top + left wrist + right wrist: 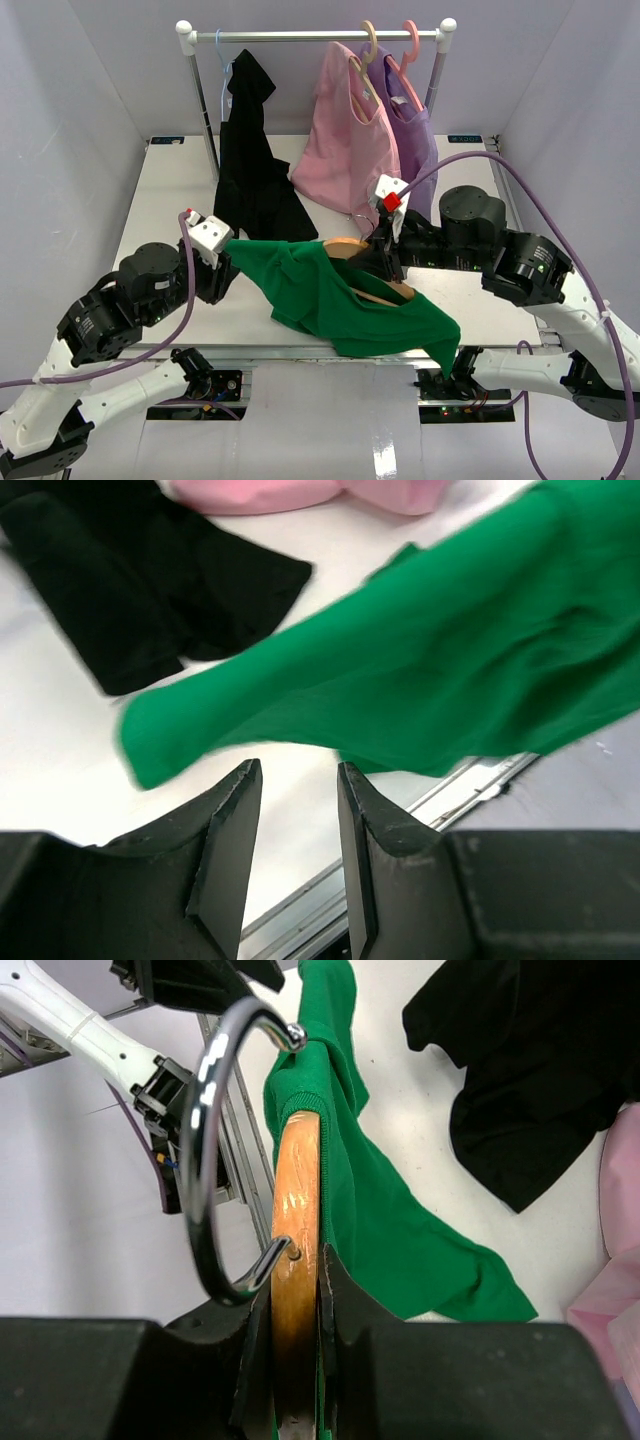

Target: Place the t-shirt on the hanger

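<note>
Clamping the hanger (297, 1175) in my right gripper (297, 1282), I had the t-shirt (318, 292) half draped over it; my left gripper (297, 780) gaped empty, so the loose cloth could slide off

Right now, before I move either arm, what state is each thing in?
t-shirt: partly over the hanger, rest hanging above the table.
hanger: gripped, one end inside the t-shirt.
right pincer: shut on the hanger.
left pincer: open, holding nothing.
black garment: hanging on the rail, hem on the table.
pink shirt: hanging on the rail.
purple shirt: hanging on the rail.
</note>
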Tool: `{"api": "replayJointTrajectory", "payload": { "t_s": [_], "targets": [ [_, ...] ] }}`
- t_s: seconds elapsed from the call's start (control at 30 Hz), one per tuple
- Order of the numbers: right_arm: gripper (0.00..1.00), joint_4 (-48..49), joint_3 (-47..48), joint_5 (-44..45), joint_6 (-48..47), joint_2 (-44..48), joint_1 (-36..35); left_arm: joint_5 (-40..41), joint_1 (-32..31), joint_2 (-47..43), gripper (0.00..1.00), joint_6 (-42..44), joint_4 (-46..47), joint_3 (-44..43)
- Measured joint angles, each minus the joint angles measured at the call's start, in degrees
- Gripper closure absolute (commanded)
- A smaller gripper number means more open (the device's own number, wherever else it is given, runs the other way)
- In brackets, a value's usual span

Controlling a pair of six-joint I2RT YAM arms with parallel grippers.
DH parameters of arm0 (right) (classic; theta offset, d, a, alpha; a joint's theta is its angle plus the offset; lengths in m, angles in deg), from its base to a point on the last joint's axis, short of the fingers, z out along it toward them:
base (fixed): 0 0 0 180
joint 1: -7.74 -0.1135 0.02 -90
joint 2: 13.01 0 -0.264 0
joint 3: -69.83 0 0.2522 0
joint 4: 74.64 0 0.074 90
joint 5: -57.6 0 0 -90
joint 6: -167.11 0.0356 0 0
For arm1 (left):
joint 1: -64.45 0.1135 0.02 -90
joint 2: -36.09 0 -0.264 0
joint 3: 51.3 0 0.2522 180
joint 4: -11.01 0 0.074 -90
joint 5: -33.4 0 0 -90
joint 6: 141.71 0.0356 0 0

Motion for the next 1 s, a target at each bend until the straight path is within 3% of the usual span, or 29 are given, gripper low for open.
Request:
{"api": "replayJointTrajectory", "payload": {
  "t_s": [0.23, 0.67, 0.73, 0.87, 1.0],
  "targets": [
    [0.92, -1.99, 0.76, -0.23, 0.39, 2.11, 0.0, 8.4, 0.0, -0.64, 0.48, 0.86, -1.55, -0.61],
    [0.92, -3.31, 0.86, -3.29, 0.37, 5.02, 0.0, 1.24, 0.0, -6.29, 0.46, 10.25, -0.2, 0.1],
    [0.92, -3.31, 0.69, -3.59, 0.37, 5.29, 0.0, -0.05, 0.0, -6.33, 0.56, 11.01, 0.31, 0.52],
    [0.92, -3.27, 0.11, -3.96, 0.36, 5.72, 0.0, -1.7, 0.0, -6.22, 0.98, 12.17, 0.23, 2.05],
    [0.92, -3.28, 0.04, -4.31, 0.37, 5.79, 0.0, -1.26, 0.0, -6.04, 1.0, 12.09, -0.24, 2.86]
  ]
}}
